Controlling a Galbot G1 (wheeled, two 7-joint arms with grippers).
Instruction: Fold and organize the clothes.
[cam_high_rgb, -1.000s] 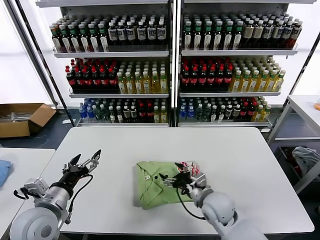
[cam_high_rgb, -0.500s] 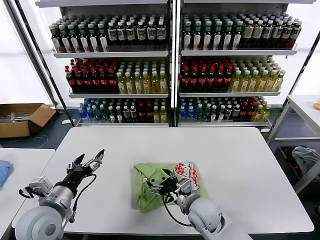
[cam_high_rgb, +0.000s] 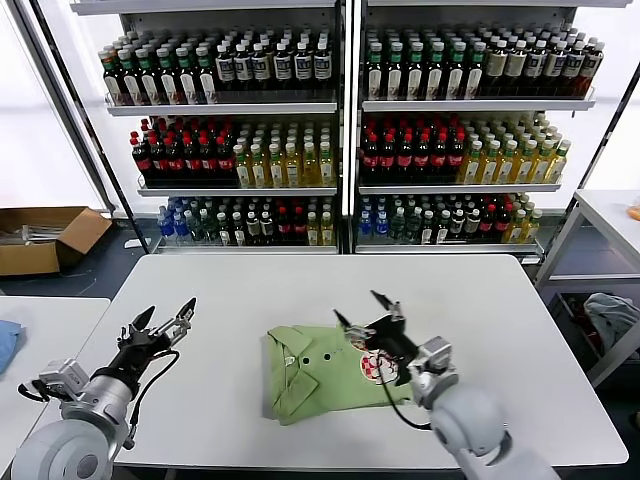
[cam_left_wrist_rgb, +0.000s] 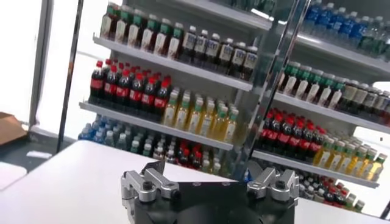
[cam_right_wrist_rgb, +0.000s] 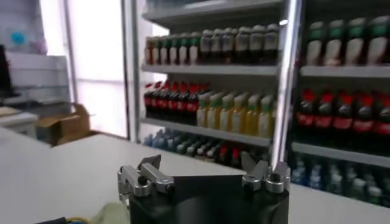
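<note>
On the white surface (cam_high_rgb: 480, 300) before stocked bottle shelves (cam_high_rgb: 340, 130), my green polo shirt (cam_high_rgb: 320, 372) lies mid-surface, neatly folded and flat; my right claw (cam_high_rgb: 362, 308) pulls up and away from it, open, my left claw (cam_high_rgb: 160, 318) open well aside, so drawing my right arm back seems next.

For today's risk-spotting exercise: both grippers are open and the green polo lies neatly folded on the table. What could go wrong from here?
1. The right gripper rises open above the polo shirt and holds nothing, so the neat, flat fold may spread apart.
2. On its next reach it might snag several layers or the collar and undo the fold.
3. The left gripper waits well off to the side, so that edge has no support.
</note>
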